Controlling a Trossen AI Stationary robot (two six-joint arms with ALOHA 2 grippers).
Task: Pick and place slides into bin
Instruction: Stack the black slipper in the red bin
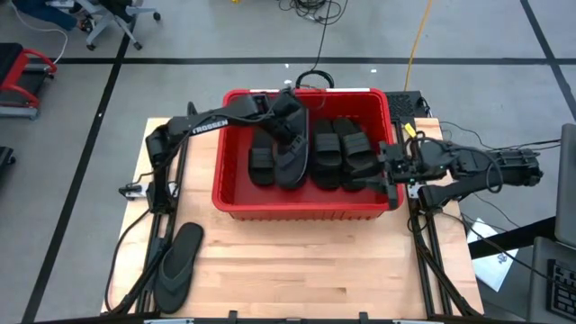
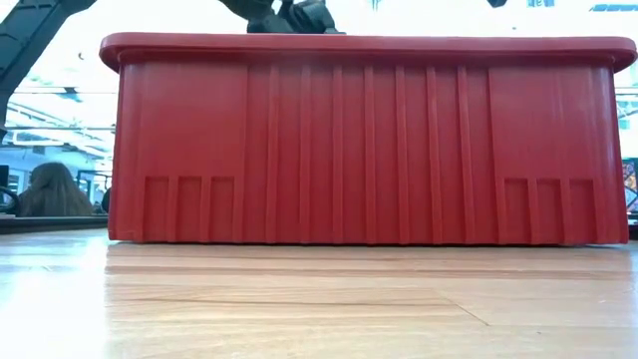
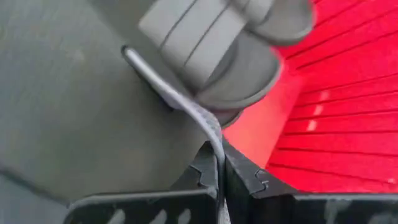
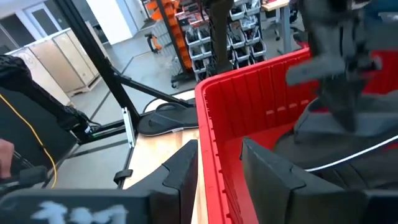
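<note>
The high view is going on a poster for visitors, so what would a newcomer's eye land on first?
First the large red rectangular plastic bin mid-table, with black rubber slide sandals lying inside. Above its far left part the left end effector is shut on the strap of a long dark grey thong flip-flop hanging into the bin. The right end effector straddles the bin's right wall, and a second grey flip-flop lies on the wooden table's near left corner.

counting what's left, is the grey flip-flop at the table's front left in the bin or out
Out: one flip-flop lies on the table, outside the bin.
</note>
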